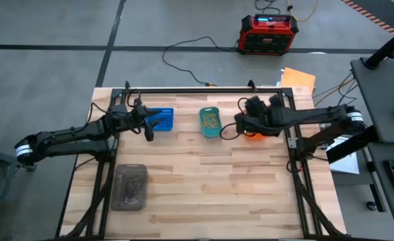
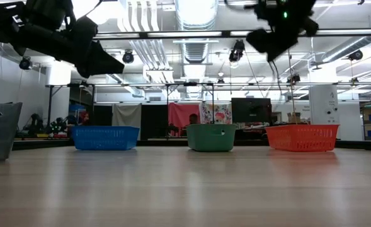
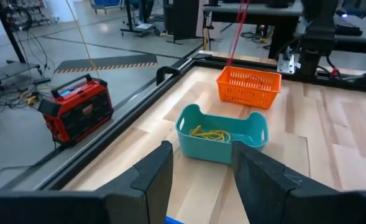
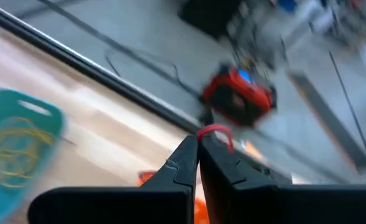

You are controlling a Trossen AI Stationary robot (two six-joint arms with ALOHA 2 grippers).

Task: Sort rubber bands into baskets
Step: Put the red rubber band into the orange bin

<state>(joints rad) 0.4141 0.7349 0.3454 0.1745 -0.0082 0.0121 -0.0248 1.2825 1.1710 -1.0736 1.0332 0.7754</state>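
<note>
Nearest the front edge of the wooden surface (image 1: 203, 181), on its left side, a clear grey container (image 1: 130, 187) holds a dark tangle of rubber bands (image 1: 131, 190). Farther back, the three baskets stand in a row: the blue basket (image 1: 162, 119) at left, the teal basket (image 1: 210, 122) in the middle with yellowish bands (image 3: 211, 134) inside, and the orange basket (image 3: 248, 86) at right, mostly hidden under the right arm in the high view. The left end effector (image 1: 148, 130) hangs just beside the blue basket, its fingers (image 3: 153, 175) standing apart with nothing between them. The right end effector (image 4: 198, 147) hovers above the orange basket, fingers pressed together on a red rubber band (image 4: 215, 132) that loops out past the tips. Beyond the surface, a red and black box (image 1: 269, 33) sits on the floor.
</note>
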